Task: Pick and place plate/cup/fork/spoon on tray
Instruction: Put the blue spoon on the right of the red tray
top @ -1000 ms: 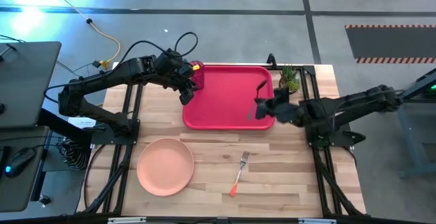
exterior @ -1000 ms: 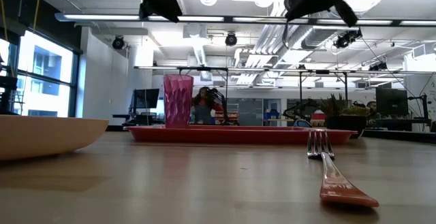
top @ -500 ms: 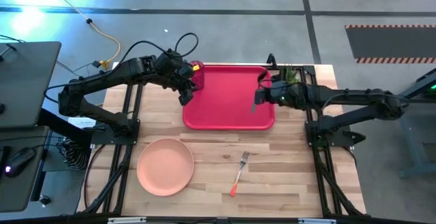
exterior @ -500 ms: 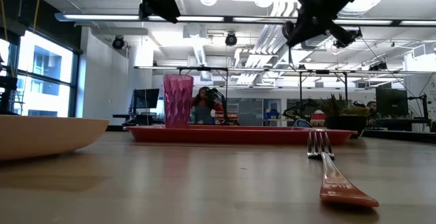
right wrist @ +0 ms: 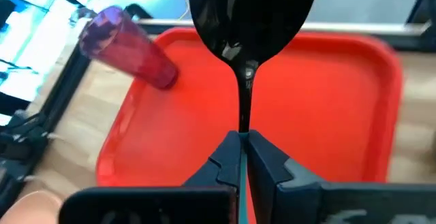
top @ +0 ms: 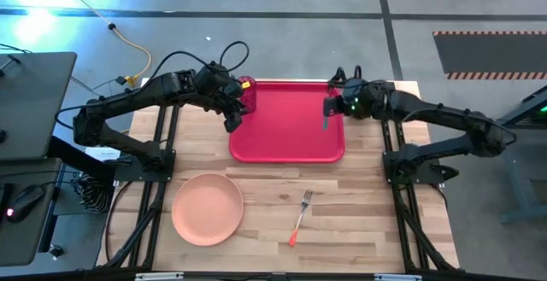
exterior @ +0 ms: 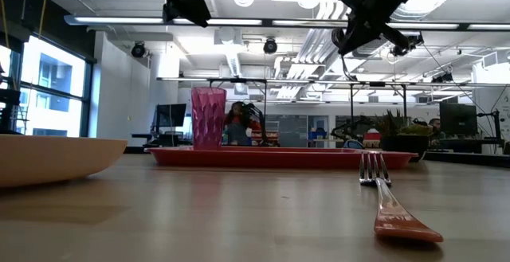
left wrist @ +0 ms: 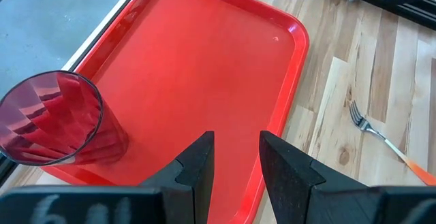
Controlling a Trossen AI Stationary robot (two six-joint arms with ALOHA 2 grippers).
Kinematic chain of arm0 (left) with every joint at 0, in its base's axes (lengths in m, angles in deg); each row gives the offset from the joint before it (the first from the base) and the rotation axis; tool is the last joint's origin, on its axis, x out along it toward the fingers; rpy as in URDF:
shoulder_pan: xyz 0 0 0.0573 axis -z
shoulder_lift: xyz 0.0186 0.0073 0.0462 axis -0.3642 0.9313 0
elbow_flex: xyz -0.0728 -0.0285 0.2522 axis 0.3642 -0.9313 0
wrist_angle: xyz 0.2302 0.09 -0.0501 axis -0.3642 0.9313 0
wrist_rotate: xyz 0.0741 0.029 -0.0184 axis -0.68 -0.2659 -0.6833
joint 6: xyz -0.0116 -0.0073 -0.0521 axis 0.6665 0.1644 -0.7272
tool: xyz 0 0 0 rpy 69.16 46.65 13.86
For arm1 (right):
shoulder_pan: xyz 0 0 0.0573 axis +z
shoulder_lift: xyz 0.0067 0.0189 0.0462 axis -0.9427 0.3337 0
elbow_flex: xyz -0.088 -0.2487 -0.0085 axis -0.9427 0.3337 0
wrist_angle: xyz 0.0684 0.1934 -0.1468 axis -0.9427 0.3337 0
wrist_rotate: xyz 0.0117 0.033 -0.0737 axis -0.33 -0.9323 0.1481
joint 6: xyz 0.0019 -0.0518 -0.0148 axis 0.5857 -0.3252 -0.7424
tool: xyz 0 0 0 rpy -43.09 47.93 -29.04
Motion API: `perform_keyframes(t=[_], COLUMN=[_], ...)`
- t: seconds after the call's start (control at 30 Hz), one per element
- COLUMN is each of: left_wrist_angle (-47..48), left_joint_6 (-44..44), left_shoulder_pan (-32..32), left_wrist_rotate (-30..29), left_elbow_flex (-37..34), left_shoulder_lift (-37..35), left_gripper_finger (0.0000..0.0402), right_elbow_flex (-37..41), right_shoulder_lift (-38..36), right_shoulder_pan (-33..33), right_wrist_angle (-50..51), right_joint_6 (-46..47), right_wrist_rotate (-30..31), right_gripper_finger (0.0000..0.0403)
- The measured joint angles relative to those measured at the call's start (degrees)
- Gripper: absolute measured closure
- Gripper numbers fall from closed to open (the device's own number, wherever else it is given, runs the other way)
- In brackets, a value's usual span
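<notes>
Overhead, the right claw (top: 328, 108) reaches across the red tray (top: 286, 136), pinching the spoon (right wrist: 248, 26); the left claw (left wrist: 231, 159) hovers empty, parted, beside the cup (top: 248, 89).

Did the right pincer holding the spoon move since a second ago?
Yes. In the high view the right pincer, shut on the dark-bowled, light-blue-handled spoon, went from the flat red plastic tray's front right corner toward its far right edge.

From above you look straight down on the whole table (top: 359, 204). The low camera sits at tabletop height, level, close behind the fork (exterior: 381, 190). Each wrist camera looks down steeply, close over the tray (left wrist: 225, 74); all four views share it.
</notes>
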Motion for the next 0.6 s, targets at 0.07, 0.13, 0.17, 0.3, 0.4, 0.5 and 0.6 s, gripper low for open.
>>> perform_keyframes(t=[0.07,0.13,0.17,0.3,0.4,0.5,0.6], left_wrist_angle=[-0.03,-0.05,-0.06,-0.07,-0.07,-0.09,-0.07], left_joint_6=[-0.06,-0.08,-0.07,-0.11,-0.11,-0.11,-0.11], left_shoulder_pan=[0.0,0.0,0.0,0.0,0.0,0.0,0.0], left_wrist_rotate=[0.0,0.0,0.0,0.0,0.0,0.0,0.0], left_elbow_flex=[0.0,0.0,0.0,0.0,0.0,0.0,0.0], left_shoulder_lift=[0.0,0.0,0.0,0.0,0.0,0.0,0.0], left_gripper_finger=[0.0293,0.0293,0.0293,0.0293,0.0293,0.0293,0.0293], right_elbow_flex=[-2.41,-4.45,-5.18,-6.33,-6.34,-6.34,-6.34], right_shoulder_lift=[1.39,3.24,4.27,8.59,11.82,14.8,17.54], right_shoulder_pan=[-1.8,-3.59,-4.27,-6.53,-7.6,-8.14,-8.52], right_wrist_angle=[1.33,4.18,5.34,9.76,12.25,13.41,13.43], right_joint_6=[-1.72,-3.18,-3.24,-2.99,-1.79,-1.43,-1.26], right_wrist_rotate=[-1.66,-3.71,-4.74,-8.04,-11.61,-12.89,-14.46], right_gripper_finger=[0.0403,0.0403,0.0403,0.0403,0.0403,0.0403,0.0403])
